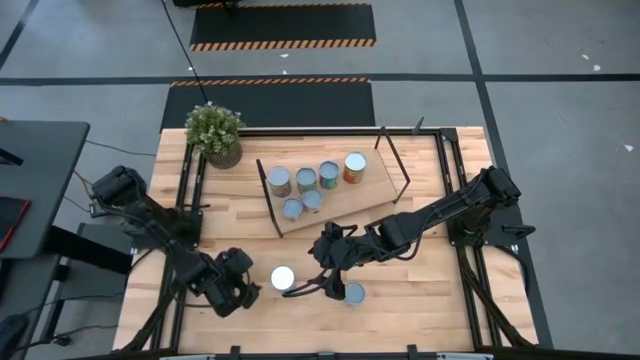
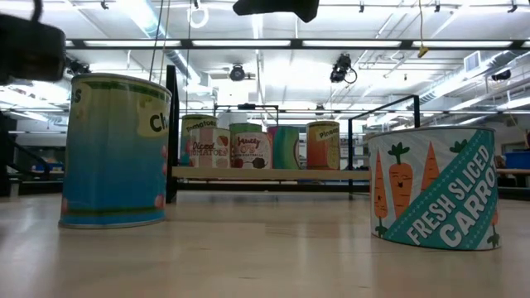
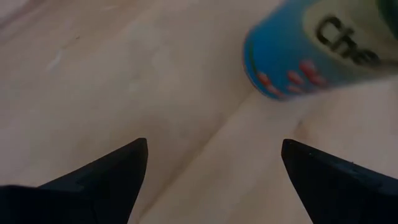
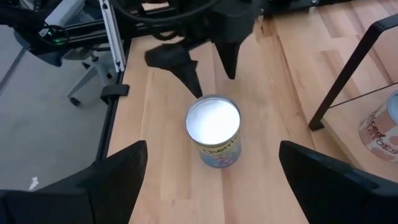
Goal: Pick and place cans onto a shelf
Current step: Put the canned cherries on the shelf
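A white-topped can with a blue label stands upright on the table; it also shows in the right wrist view, the left wrist view and the low view. My left gripper is open just to its left, fingers apart. My right gripper is open to its right, above table height. Neither touches it. A carrot can stands beside the right gripper. Several cans stand on the shelf.
A potted plant stands at the table's far left corner. The shelf's black frame ends rise above its board; one leg shows in the right wrist view. Bare tabletop lies at the near right.
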`<state>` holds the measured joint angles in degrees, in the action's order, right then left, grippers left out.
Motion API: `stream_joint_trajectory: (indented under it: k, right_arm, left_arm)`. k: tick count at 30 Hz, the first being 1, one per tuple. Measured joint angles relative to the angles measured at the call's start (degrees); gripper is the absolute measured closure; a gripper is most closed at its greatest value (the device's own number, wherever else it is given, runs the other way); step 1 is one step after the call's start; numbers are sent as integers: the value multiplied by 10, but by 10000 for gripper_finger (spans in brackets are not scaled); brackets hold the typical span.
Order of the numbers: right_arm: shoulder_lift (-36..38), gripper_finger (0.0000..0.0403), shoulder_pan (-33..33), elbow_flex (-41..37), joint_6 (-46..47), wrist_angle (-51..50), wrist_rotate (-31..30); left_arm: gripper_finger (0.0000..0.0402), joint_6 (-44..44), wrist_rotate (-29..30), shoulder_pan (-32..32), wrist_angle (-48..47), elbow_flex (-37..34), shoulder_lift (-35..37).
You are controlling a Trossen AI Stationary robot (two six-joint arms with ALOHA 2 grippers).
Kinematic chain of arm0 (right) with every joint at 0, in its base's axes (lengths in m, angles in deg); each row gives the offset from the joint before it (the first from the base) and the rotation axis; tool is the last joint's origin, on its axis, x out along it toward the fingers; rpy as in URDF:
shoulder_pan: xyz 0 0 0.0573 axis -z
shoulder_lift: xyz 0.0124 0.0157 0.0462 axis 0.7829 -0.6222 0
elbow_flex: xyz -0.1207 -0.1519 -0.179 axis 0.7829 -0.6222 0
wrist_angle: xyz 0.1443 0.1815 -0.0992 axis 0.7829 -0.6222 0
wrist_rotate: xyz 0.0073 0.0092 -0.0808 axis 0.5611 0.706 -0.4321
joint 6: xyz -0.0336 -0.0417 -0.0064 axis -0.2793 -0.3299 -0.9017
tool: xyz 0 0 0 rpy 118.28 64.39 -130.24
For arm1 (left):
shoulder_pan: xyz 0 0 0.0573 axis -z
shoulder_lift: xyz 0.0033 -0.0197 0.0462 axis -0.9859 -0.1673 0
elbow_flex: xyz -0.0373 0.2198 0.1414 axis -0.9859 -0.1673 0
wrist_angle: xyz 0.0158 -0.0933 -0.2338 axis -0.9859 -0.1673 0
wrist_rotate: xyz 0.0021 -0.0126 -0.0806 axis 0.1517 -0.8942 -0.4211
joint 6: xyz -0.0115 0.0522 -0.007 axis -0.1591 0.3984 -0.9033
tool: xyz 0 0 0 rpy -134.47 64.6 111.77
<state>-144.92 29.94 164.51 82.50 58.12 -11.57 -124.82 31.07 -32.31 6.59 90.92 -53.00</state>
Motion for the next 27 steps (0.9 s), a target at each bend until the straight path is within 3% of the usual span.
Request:
stream_joint_trajectory:
  k: [7,15,21,27]
  right_arm:
    - [0,31,1,0,-3,0,0]
    - [0,31,1,0,-4,-1,0]
    - [2,31,4,0,3,-10,0]
    - [2,31,6,0,16,-49,0]
  left_arm:
    - [26,51,-4,-46,110,-34,-1]
    - [26,146,14,-114,159,-35,-1]
    - [26,212,-38,-152,160,-35,-1]
    - [26,254,-76,-143,155,-35,21]
